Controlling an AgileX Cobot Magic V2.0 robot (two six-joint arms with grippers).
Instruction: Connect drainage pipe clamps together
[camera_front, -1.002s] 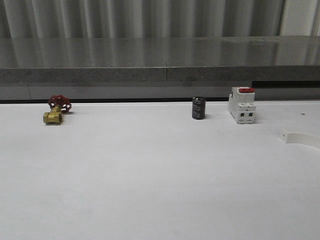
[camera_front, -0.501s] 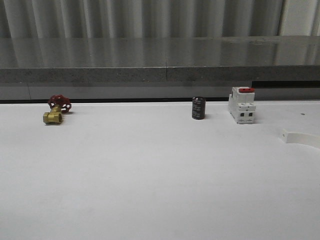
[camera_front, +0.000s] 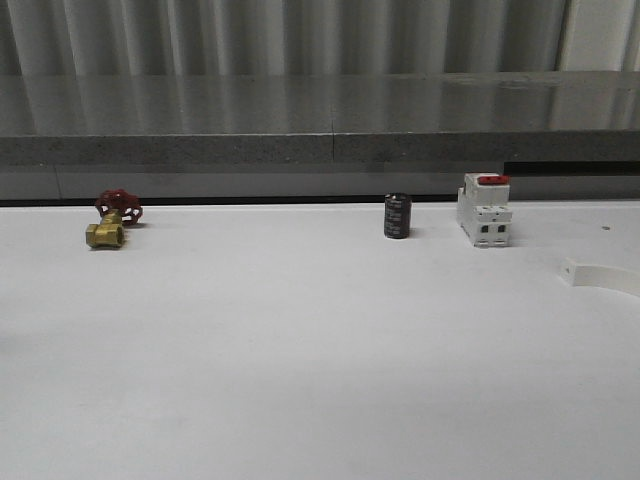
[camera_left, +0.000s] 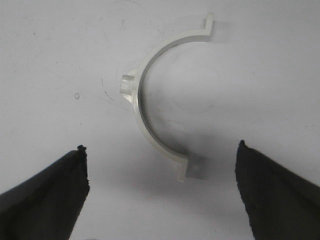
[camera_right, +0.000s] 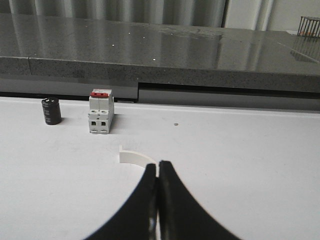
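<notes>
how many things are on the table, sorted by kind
pipe clamp halves: 2, one under the left pincer at, one ahead of the right pincer at
brass valve with red handwheel: 1
black cylinder: 1
white breaker with red top: 1
total: 5

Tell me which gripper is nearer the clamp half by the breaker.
Right. Right gripper, shut, is held well back from that clamp half. Left gripper hangs open over a different clamp half.
</notes>
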